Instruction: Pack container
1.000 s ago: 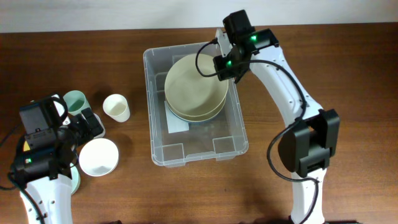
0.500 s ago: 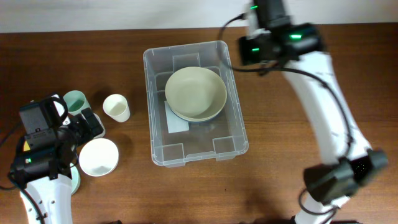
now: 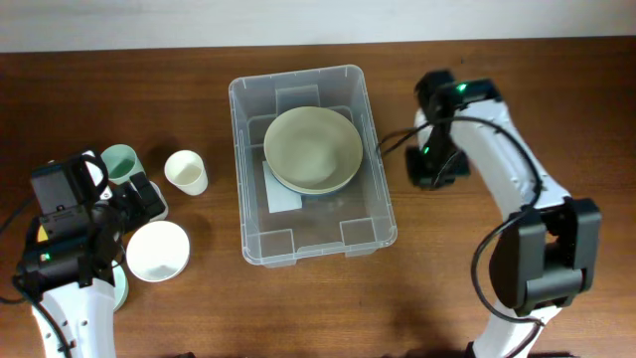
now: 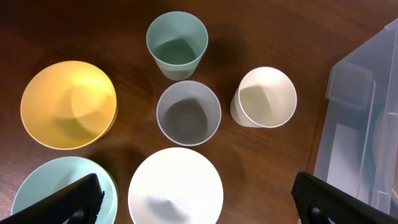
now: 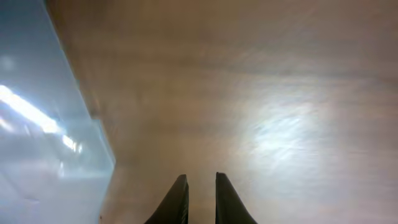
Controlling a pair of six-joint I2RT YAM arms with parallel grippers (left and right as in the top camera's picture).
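The clear plastic container stands at the table's middle. A pale green bowl lies inside it on top of another dish, over the white label. My right gripper hovers over bare table just right of the container, fingers nearly together and empty; the right wrist view shows it with the container's wall at its left. My left gripper is wide open above a white bowl, and holds nothing.
Left of the container stand a green cup, a grey cup and a cream cup. A yellow bowl and a light teal bowl lie at the left. The container's corner is at the right.
My right gripper has left the bowl inside the container and swung out over the right rim to the table right of it. The left arm has not moved.
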